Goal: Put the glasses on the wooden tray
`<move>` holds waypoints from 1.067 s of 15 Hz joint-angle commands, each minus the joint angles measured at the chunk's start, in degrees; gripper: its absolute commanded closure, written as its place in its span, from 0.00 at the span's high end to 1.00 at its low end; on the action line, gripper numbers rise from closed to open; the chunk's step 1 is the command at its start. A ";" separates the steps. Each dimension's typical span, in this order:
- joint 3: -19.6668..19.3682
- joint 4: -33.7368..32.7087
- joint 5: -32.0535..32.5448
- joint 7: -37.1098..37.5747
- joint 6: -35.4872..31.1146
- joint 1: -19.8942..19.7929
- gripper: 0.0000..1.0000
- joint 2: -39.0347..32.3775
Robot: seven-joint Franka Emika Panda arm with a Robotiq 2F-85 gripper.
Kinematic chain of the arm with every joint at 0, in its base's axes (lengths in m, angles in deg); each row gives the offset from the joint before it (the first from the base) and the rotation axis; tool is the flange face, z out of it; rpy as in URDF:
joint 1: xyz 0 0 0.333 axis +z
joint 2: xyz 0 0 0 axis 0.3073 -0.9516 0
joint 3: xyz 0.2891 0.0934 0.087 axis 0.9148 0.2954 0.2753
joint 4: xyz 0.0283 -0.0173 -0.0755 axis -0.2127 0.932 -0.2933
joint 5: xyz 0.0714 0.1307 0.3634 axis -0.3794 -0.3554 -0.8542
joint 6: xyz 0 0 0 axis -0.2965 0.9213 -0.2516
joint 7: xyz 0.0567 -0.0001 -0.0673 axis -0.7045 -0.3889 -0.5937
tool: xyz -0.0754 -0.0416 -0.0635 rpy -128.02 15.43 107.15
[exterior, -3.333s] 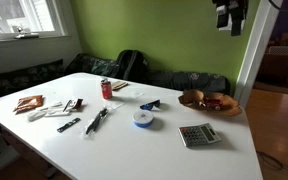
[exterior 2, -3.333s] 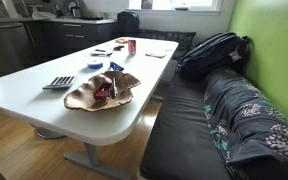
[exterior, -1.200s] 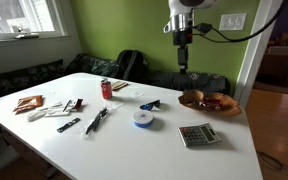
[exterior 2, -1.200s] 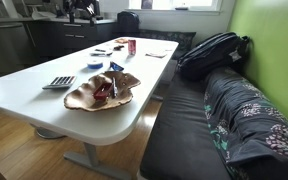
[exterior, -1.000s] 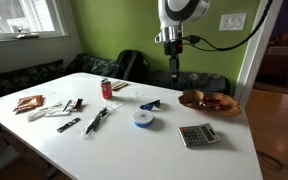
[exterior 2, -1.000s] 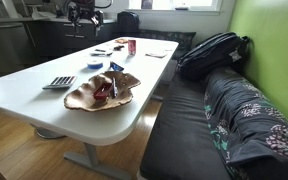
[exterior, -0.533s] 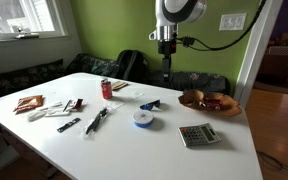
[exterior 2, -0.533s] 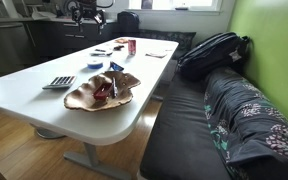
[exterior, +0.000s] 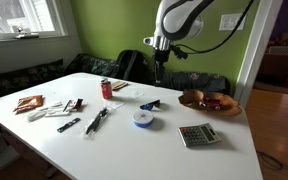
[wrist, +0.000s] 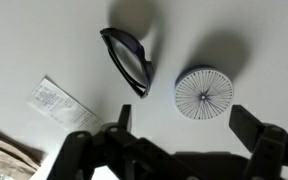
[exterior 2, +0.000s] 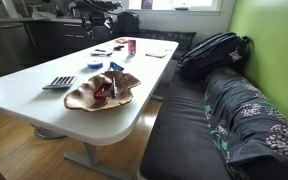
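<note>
The dark blue-black folded glasses lie on the white table, next to the round white-and-blue disc. In the wrist view the glasses are at upper centre, with the disc to their right. The oval wooden tray with reddish pieces sits near the table's edge. It is in the foreground of an exterior view. My gripper hangs well above the glasses. Its fingers are spread open and empty.
On the table are a grey calculator, a red can, black pens, snack wrappers and a paper slip. A backpack lies on the bench along the green wall.
The arm has swung left and come down, from high above the tray side to a spot over the glasses and the disc. Nothing on the table has moved.
</note>
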 commanded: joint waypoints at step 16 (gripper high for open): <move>1.13 -13.11 1.34 -14.51 4.84 -4.54 0.86 -17.86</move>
